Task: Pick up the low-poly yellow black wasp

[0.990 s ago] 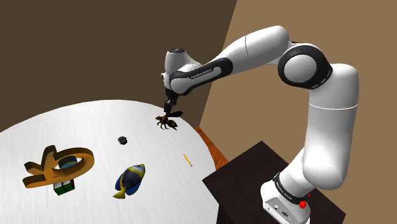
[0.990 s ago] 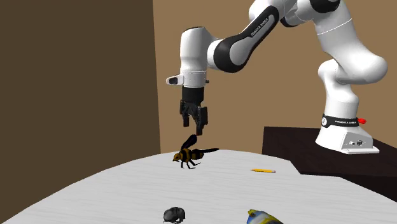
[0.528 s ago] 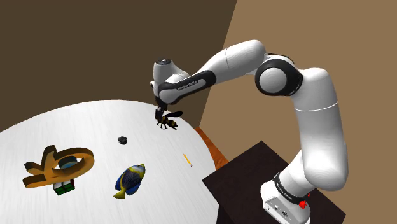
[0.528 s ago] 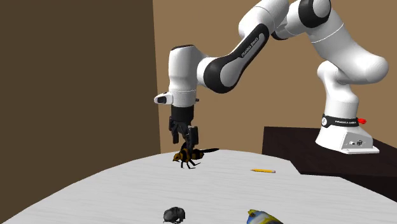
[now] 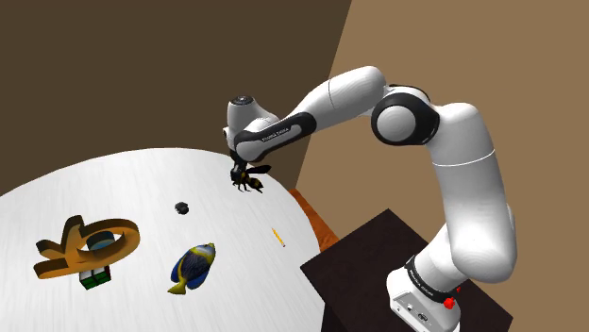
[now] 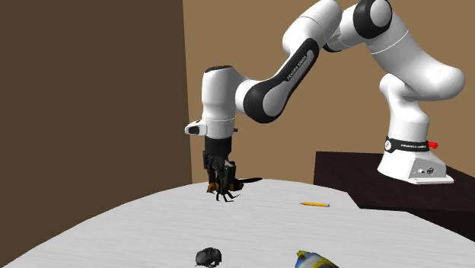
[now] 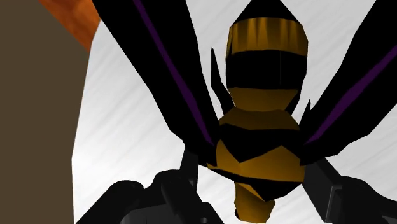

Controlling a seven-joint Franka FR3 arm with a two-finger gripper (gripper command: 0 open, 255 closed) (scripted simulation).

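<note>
The yellow and black wasp (image 5: 252,179) stands on the white round table (image 5: 113,189) near its far edge, and it is still on the tabletop. My gripper (image 5: 238,170) has come straight down over it and is shut on its body. From the second exterior view the black fingers (image 6: 215,173) clasp the wasp (image 6: 230,186) from above, while its legs touch the table (image 6: 304,228). In the wrist view the striped body (image 7: 257,121) and dark wings lie between the two fingers (image 7: 165,197).
On the table lie a yellow pencil (image 5: 277,237), a blue and yellow fish (image 5: 193,266), a small dark lump (image 5: 183,207), an orange curved figure (image 5: 85,245) and a green and white box (image 5: 94,276). The dark stand (image 5: 378,255) adjoins the table's edge. Brown walls rise behind.
The arm lowered the gripper from above the wasp onto it, and the fingers went from open to shut around its body. The wasp has stayed in place.
</note>
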